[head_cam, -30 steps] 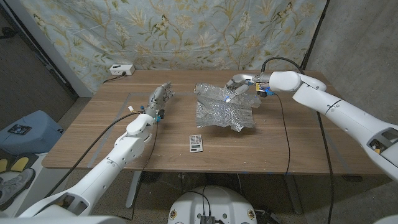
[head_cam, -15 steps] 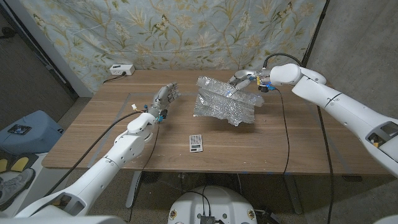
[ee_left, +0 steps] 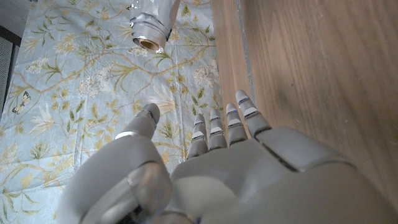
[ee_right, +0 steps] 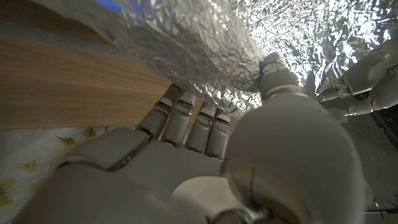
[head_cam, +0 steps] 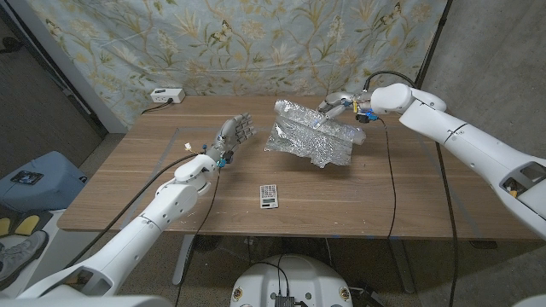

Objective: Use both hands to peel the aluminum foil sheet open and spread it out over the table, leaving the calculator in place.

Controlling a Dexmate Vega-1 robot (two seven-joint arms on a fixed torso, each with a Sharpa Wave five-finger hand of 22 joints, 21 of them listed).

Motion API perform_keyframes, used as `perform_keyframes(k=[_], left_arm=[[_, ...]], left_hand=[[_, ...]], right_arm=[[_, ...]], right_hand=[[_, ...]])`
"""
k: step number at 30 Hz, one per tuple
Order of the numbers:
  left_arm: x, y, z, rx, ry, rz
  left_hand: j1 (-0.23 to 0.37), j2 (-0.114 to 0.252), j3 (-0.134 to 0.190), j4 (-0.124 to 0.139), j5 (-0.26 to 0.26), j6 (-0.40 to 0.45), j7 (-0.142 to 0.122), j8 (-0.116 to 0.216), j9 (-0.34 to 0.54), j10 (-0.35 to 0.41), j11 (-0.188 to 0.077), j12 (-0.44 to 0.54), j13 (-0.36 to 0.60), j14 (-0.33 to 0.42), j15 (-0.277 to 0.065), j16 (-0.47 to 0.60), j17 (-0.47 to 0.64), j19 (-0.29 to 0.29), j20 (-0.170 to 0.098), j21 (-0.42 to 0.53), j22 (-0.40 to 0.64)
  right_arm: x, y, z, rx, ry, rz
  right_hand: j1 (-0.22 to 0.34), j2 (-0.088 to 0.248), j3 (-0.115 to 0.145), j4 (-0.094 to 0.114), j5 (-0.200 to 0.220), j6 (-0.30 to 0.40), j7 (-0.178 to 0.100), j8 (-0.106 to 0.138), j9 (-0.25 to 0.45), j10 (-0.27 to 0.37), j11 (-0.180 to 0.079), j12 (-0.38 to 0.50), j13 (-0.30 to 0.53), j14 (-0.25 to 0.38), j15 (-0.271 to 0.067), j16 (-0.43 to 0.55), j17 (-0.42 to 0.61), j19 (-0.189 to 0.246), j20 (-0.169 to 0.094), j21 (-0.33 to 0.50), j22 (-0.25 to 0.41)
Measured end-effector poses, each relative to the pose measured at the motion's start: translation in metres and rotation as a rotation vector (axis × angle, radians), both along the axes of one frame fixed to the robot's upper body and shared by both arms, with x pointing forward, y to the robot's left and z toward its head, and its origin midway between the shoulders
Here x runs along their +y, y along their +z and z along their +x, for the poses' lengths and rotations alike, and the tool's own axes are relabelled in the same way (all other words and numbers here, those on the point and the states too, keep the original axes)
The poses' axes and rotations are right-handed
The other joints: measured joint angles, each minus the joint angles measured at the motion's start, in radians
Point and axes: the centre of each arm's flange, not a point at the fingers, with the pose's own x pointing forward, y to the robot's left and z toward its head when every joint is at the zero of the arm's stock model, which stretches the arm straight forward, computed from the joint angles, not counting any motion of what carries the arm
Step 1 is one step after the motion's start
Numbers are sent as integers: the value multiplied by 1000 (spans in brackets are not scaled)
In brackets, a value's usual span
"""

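Nearest the table's front edge, the calculator (head_cam: 269, 195) lies untouched. Beyond it, the crumpled aluminum foil sheet (head_cam: 309, 136) is pinched at its far edge by the right hand (head_cam: 339, 108), long axis left-right. The left hand (head_cam: 235, 134), fingers spread and empty, seemingly must next take the foil's near-left edge.

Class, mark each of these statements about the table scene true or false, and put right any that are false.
1. The right hand grips the foil sheet. True.
2. The calculator lies under the foil sheet. False: it lies apart from the foil, nearer the robot's edge of the table.
3. The left hand holds a corner of the foil. False: it holds nothing, fingers apart, beside the foil.
4. The foil sheet is crumpled, not spread flat. True.
5. A white box sits at the table's far left corner. True.
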Motion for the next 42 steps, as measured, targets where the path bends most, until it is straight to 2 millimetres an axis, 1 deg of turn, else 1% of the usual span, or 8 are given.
perform_keyframes(k=[9,10,15,18,23,27,38,42], left_arm=[[-3,0,-6,-2,-41,-37],[-3,-1,-6,-2,-43,-39],[-5,-1,-8,-1,-58,-48],[-5,-2,-9,0,-66,-51],[-6,-4,-9,11,-79,-56],[-6,-6,-10,19,-87,-61],[-6,-10,-9,42,-102,-75],[-6,-11,-9,50,-108,-79]], left_hand=[[0,0,-1,-1,0,0,0,0,0,0,0,0,0,0,0,0,0,0,0,0,0],[0,0,-1,-1,0,0,0,0,0,0,0,0,0,0,0,0,0,0,0,0,0],[0,0,-5,-5,0,-9,2,0,0,-4,4,0,0,0,0,0,0,-6,5,-4,0],[0,0,-9,-1,0,-9,2,0,0,-6,5,0,0,0,0,0,0,-6,5,-4,0],[0,0,-13,-5,0,-16,9,0,0,-9,9,0,0,-6,6,0,5,-6,5,-4,0],[0,0,-13,-5,0,-22,4,0,0,-13,12,0,0,-7,7,0,5,-6,5,-7,0],[-2,3,-16,-8,0,-27,9,0,0,-13,12,0,5,-7,7,0,5,-6,5,-7,0],[-5,6,-23,-9,8,-27,9,0,0,-13,12,0,5,-7,7,0,5,-6,5,-7,0]], right_arm=[[-7,3,4,1,-50,31],[-7,3,4,1,-50,31],[-10,6,5,-4,-78,49],[-12,7,6,-4,-90,56],[-15,9,6,-4,-111,70],[-17,11,6,0,-126,80],[-25,15,6,31,-155,144],[-28,16,5,47,-164,169]], right_hand=[[0,0,0,0,-3,10,8,3,0,6,5,4,4,17,1,2,4,0,0,0,0],[0,0,-4,-4,-3,12,9,3,0,11,7,6,6,17,0,6,4,2,2,0,0],[0,0,-4,-4,-3,15,13,3,0,30,14,27,9,25,0,8,9,11,0,0,0],[1,-1,-4,-4,-4,17,14,3,0,32,14,27,13,29,-1,8,11,18,0,0,0],[1,-1,-10,-7,-4,23,20,2,-1,36,19,38,16,41,-6,8,13,23,-2,8,0],[1,-1,-10,-7,-7,23,20,2,-1,37,19,38,18,43,-7,8,14,31,6,8,0],[5,-5,-10,-7,-7,28,25,0,5,41,23,45,18,52,-6,8,19,36,0,8,0],[4,-4,-10,-7,-11,28,25,-4,5,41,23,51,18,53,-7,8,19,41,-5,8,0]])
